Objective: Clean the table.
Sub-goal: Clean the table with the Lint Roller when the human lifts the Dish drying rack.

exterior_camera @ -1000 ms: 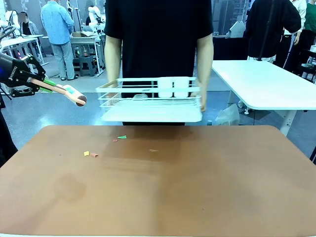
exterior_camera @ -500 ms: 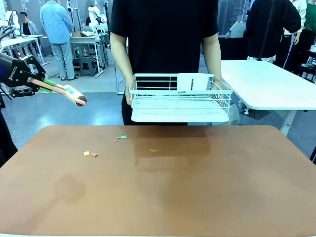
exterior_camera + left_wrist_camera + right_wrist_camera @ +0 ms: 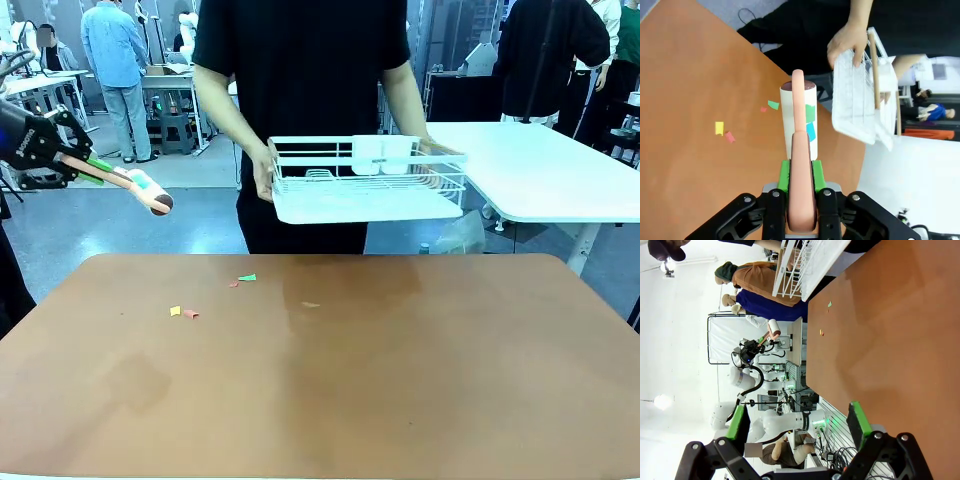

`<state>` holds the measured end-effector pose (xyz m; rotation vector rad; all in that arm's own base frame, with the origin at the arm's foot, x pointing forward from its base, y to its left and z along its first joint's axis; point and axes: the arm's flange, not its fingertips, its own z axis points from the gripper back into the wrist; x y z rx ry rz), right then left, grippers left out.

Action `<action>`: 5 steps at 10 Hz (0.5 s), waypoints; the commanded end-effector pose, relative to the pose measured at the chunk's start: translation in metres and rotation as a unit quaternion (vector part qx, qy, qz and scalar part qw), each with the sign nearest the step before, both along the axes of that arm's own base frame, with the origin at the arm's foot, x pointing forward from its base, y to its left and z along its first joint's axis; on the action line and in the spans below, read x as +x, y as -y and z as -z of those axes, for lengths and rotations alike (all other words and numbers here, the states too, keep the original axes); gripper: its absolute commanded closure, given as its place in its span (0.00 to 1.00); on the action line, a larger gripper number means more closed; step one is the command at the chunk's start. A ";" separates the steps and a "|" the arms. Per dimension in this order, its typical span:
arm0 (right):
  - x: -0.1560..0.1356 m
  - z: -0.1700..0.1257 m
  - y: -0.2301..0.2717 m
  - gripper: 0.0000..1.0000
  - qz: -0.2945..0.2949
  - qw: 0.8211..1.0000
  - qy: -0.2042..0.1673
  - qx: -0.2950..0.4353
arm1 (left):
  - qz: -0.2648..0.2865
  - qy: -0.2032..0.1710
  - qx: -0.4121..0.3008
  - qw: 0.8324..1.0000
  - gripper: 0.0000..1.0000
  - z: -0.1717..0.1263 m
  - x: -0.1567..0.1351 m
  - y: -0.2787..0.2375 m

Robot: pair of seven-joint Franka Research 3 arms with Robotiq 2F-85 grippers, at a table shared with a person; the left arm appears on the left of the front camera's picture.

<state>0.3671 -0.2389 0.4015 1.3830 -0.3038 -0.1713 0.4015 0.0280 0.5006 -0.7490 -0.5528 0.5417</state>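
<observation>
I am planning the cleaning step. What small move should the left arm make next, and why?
Probably lower the lint roller, held in the left gripper, toward the paper scraps on the table: it hangs in the air, and the scraps lie untouched.

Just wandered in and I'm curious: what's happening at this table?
The robot's left gripper holds a lint roller by its pink handle, raised at the brown table's left side. A person across it holds a white wire basket in the air. Coloured paper scraps lie on the table. The right gripper hovers, jaws open.
</observation>
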 end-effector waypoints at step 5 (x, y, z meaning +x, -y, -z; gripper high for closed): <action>0.000 -0.003 -0.001 0.00 -0.001 1.000 0.000 0.002 | 0.263 -0.107 0.175 0.943 0.79 -0.004 0.112 -0.060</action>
